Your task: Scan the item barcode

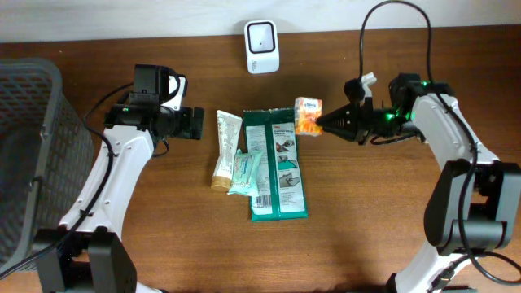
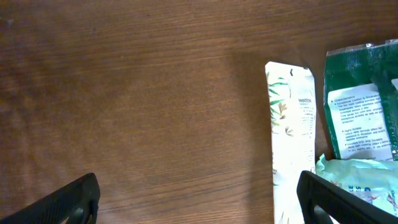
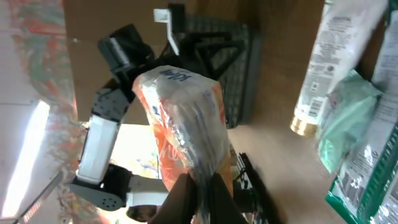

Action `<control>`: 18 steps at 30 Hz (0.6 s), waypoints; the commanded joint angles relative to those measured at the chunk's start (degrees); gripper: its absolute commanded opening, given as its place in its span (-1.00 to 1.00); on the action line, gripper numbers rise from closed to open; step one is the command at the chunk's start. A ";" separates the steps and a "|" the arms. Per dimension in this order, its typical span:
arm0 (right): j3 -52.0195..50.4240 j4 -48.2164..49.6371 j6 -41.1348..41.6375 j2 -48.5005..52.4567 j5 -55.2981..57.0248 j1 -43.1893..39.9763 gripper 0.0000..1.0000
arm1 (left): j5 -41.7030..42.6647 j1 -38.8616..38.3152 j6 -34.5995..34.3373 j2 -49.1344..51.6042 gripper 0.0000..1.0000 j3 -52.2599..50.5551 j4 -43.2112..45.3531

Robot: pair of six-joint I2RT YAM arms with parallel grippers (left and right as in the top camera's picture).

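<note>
A small orange snack packet [image 1: 308,115] is pinched at its crimped edge by my right gripper [image 1: 323,124], right of the items laid out mid-table. In the right wrist view the packet [image 3: 183,118] stands up from the shut fingers [image 3: 219,200], its clear side and orange print showing; no barcode can be made out. The white scanner [image 1: 262,46] stands at the back centre of the table. My left gripper [image 1: 195,123] is open over bare wood just left of a white tube [image 1: 225,149], with nothing between its fingers [image 2: 68,199].
One green pack lies mid-table, with a mint-green sachet [image 1: 244,172] overlapping the tube and the pack. A grey mesh basket [image 1: 28,146] fills the left edge. The left wrist view shows the tube [image 2: 290,143] and a green pack [image 2: 360,112].
</note>
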 commanded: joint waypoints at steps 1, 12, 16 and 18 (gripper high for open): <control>2.16 0.59 -1.49 -2.78 -2.38 0.07 -0.92 | 0.02 0.07 0.70 -0.26 0.98 0.61 -0.07; 2.23 13.88 13.84 -2.60 25.24 0.24 -0.91 | 0.02 0.09 0.70 -0.26 0.98 0.61 -0.07; 1.79 14.08 25.49 -2.38 67.04 3.50 -0.92 | 0.02 0.09 0.70 -0.26 0.99 0.61 -0.07; 1.79 13.49 25.44 -1.16 73.81 6.10 -0.92 | 0.02 0.09 0.70 -0.26 0.98 0.61 -0.07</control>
